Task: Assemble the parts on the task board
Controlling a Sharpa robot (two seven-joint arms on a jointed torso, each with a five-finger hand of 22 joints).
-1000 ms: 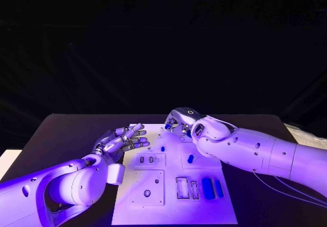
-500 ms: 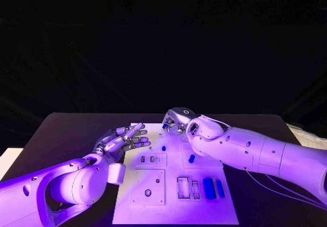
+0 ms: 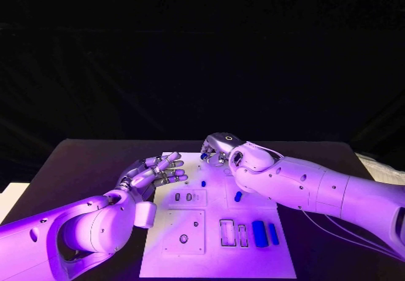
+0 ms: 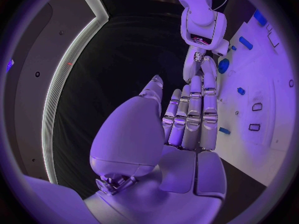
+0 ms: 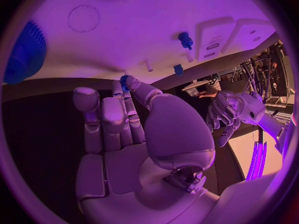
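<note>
The white task board (image 3: 211, 246) lies in the middle of the table. My right hand (image 3: 218, 147) hovers over its far edge with fingers curled in, and thumb and a finger pinch a small blue part (image 5: 126, 80). A round toothed blue part (image 5: 25, 52) sits on the board (image 5: 143, 15) near that hand. My left hand (image 3: 156, 171) hangs at the board's left edge, fingers spread, holding nothing. Two long blue parts (image 3: 259, 233) stand side by side at the near right. Smaller blue parts (image 3: 237, 196) lie mid-board.
Empty slots (image 3: 226, 232) and holes mark the board's near half. A blue peg (image 5: 184, 40) stands upright in the board. Dark table (image 3: 84, 158) surrounds the board on all sides. My right forearm (image 3: 312, 187) crosses above the board's right edge.
My right arm has swung a little to the left, and its hand has crept slightly along the board's far edge. The left hand has stayed put.
</note>
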